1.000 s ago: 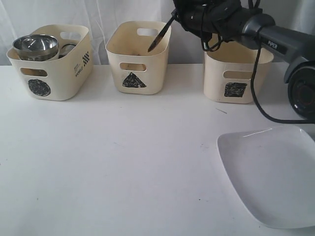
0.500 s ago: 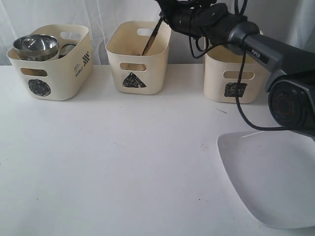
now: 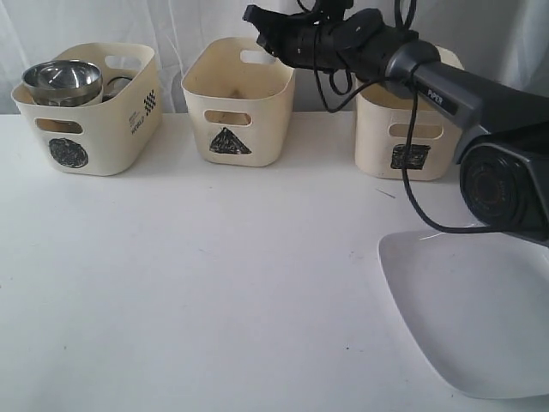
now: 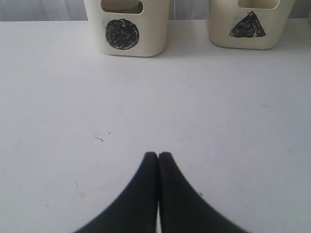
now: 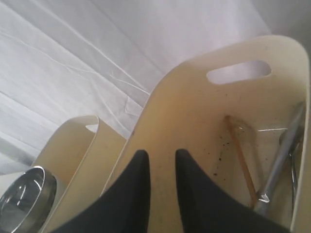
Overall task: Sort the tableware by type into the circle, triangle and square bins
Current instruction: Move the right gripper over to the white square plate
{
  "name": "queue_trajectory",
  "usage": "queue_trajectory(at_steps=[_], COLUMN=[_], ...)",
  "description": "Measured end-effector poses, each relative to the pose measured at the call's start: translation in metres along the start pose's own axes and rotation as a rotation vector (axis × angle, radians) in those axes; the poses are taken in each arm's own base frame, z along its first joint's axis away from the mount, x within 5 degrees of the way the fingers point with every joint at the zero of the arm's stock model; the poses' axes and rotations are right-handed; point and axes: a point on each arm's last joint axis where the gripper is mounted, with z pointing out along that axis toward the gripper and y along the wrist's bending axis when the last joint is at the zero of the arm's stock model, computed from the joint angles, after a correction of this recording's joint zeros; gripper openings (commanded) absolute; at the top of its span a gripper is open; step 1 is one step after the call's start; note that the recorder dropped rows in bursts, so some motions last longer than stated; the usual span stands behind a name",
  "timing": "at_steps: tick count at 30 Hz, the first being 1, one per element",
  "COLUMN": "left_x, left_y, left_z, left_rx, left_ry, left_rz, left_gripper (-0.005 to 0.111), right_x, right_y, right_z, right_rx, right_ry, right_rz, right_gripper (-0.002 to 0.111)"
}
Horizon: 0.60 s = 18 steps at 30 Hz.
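Note:
My right gripper [image 5: 162, 156] is open and empty, hanging over the inside of the triangle bin [image 5: 194, 111]. A wooden chopstick [image 5: 240, 167] and a metal utensil [image 5: 281, 155] lie in that bin. In the exterior view the right gripper [image 3: 252, 14] reaches from the right over the triangle bin [image 3: 238, 99]. The circle bin [image 3: 86, 120] holds the shiny steel bowl [image 3: 62, 77]. The square bin [image 3: 410, 137] stands to the right. The large white square plate [image 3: 472, 309] lies at the front right. My left gripper [image 4: 158, 156] is shut and empty above the bare table, facing the circle bin [image 4: 127, 34].
White curtain hangs close behind the three bins. The right arm's dark body and cables [image 3: 429, 69] stretch over the square bin. The triangle bin [image 4: 250, 29] also shows in the left wrist view. The white table [image 3: 214, 283] spreads in front of the bins.
The right gripper carried a thin dark utensil over the triangle bin, moved left and let it go; the utensil is no longer in the jaws. The triangle bin shifted slightly left.

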Motion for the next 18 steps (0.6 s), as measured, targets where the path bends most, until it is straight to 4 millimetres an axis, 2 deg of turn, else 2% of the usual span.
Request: queue_trajectory(at_steps=[5, 9, 14, 18], left_x=[0.000, 0.000, 0.000, 0.000], left_y=[0.000, 0.000, 0.000, 0.000], left_z=[0.000, 0.000, 0.000, 0.000], left_rx=[0.000, 0.000, 0.000, 0.000], left_ry=[0.000, 0.000, 0.000, 0.000], left_rz=[0.000, 0.000, 0.000, 0.000], left_gripper=[0.000, 0.000, 0.000, 0.000], right_x=[-0.015, -0.028, -0.036, -0.030], right_y=[0.005, 0.000, 0.001, 0.000], right_z=[-0.015, -0.033, -0.067, -0.102], right_rx=[0.019, 0.061, 0.125, 0.211], right_ry=[0.035, 0.091, 0.194, 0.322], right_rz=[-0.118, -0.185, -0.263, -0.376], right_gripper=[0.019, 0.019, 0.019, 0.019])
